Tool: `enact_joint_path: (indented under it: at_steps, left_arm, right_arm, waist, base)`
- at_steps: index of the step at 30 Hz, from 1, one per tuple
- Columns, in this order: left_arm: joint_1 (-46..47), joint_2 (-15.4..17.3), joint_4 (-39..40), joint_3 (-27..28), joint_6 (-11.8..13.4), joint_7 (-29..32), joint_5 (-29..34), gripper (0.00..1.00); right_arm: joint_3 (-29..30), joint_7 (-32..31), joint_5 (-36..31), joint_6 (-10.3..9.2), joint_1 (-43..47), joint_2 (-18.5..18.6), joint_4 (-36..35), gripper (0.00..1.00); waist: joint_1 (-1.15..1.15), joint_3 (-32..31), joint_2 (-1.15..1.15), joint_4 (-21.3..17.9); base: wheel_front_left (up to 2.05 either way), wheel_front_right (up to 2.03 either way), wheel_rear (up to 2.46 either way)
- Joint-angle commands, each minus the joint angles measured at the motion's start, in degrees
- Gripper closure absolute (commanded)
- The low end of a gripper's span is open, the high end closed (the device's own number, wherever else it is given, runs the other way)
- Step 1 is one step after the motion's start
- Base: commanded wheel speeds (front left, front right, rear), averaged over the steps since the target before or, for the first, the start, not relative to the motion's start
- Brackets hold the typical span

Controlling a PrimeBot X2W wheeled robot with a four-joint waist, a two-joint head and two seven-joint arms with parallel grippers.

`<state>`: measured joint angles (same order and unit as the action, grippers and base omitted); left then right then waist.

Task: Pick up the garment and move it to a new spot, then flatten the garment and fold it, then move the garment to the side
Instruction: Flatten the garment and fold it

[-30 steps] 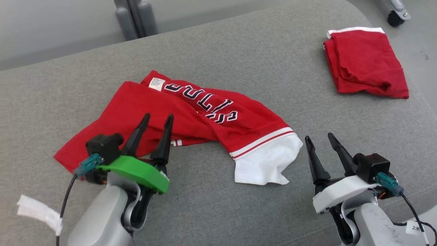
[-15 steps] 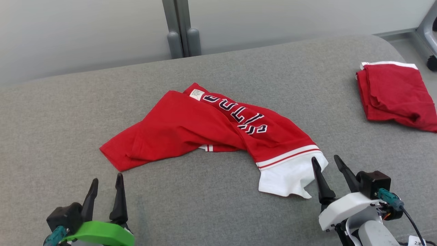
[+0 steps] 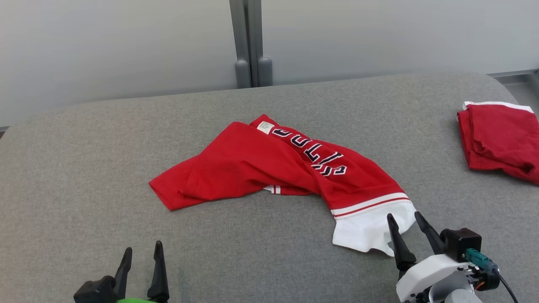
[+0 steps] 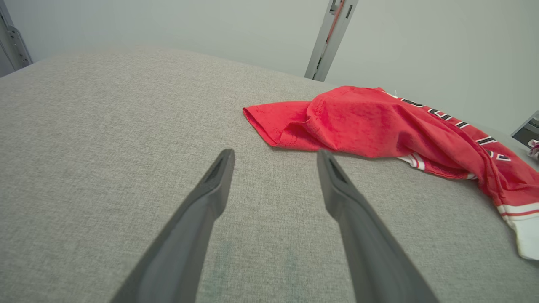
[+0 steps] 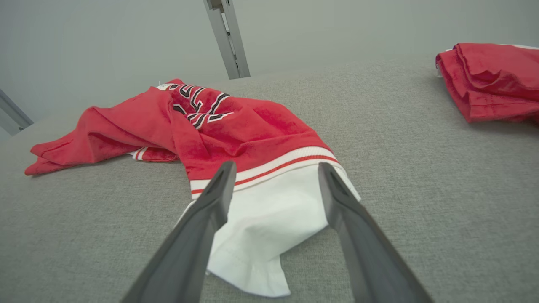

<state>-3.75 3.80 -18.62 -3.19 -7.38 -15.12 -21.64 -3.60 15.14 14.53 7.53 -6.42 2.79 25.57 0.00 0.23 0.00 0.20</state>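
The left hand (image 3: 143, 246) has drawn back to the near left, off the shirt (image 3: 252, 164). Both it and the right hand (image 3: 404, 214) gape wide, empty. The shirt lies crumpled mid-surface (image 3: 84, 168), so flattening likely comes next.

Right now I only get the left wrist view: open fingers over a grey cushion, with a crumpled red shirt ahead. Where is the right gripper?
Observer: In the head view the right gripper is open and points at the white hem of the red shirt. Nothing is pinched between its jaws.
Operator: Is anything else lying on the cushion that I can't see from here?
Observer: Yes. A folded red garment lies at the far right of the head view, well apart from the shirt.
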Motion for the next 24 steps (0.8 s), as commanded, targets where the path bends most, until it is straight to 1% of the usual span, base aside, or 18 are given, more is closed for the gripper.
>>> enact_joint_path:
  at_steps: [1, 5, 8, 10, 11, 13, 19, 24]
  left_arm:
    - [-0.04, -0.22, 0.13, -0.01, -0.18, -0.01, 0.03, 0.00]
    - [1.21, -0.37, 0.47, -0.99, -0.18, -0.01, -0.52, 0.00]
    - [1.92, -0.46, 0.73, -1.99, -0.18, -0.01, -0.95, 0.00]
    - [2.85, -0.43, 0.96, -2.96, -0.18, -0.01, -1.26, 0.00]
    - [3.35, -0.32, 1.00, -3.49, -0.18, -0.01, -1.39, 0.00]
    - [3.99, -0.13, 0.94, -4.21, -0.18, -0.01, -1.97, 0.00]
    - [6.43, 1.10, 0.86, -6.26, -0.18, -0.01, -4.02, 0.00]
    - [7.57, 1.94, 0.91, -7.11, -0.18, -0.01, -5.18, 0.00]
  right_arm:
    - [-0.03, -0.01, -0.43, -0.09, 0.45, 0.25, 0.25, 0.00]
    - [0.39, -0.01, -0.68, -0.09, -0.88, 0.25, 1.02, 0.00]
    - [0.65, -0.01, -2.28, -0.09, -2.93, 0.25, 3.10, 0.00]
    - [2.16, -0.01, -3.93, -0.10, -5.41, 0.36, 4.48, 0.00]
    - [2.81, -0.01, -4.96, -0.09, -6.65, 0.25, 5.53, 0.00]
    - [4.71, -0.02, -4.53, -0.10, -9.07, 0.24, 8.11, 0.00]
    - [9.69, -0.02, -9.20, -0.10, -15.33, 0.24, 16.16, 0.00]
    - [11.42, -0.02, -13.03, -0.09, -18.30, 0.26, 23.92, 0.00]
  waist:
    - [0.00, 0.05, 0.00, 0.03]
    - [0.00, 0.38, 0.00, 0.47]
    - [0.00, 1.26, 0.00, 1.07]
    - [0.00, 2.55, 0.00, 1.69]
    - [0.00, 3.29, 0.00, 2.14]
    - [0.00, 4.52, 0.00, 2.94]
    - [0.00, 7.88, 0.00, 5.40]
    - [0.00, 9.43, 0.00, 6.68]
  base:
    - [0.00, 0.00, 0.00]
    - [0.00, 0.00, 0.00]
    - [0.00, 0.00, 0.00]
    - [0.00, 0.00, 0.00]
    - [0.00, 0.00, 0.00]
    - [0.00, 0.00, 0.00]
    - [0.00, 0.00, 0.00]
    - [0.00, 0.00, 0.00]
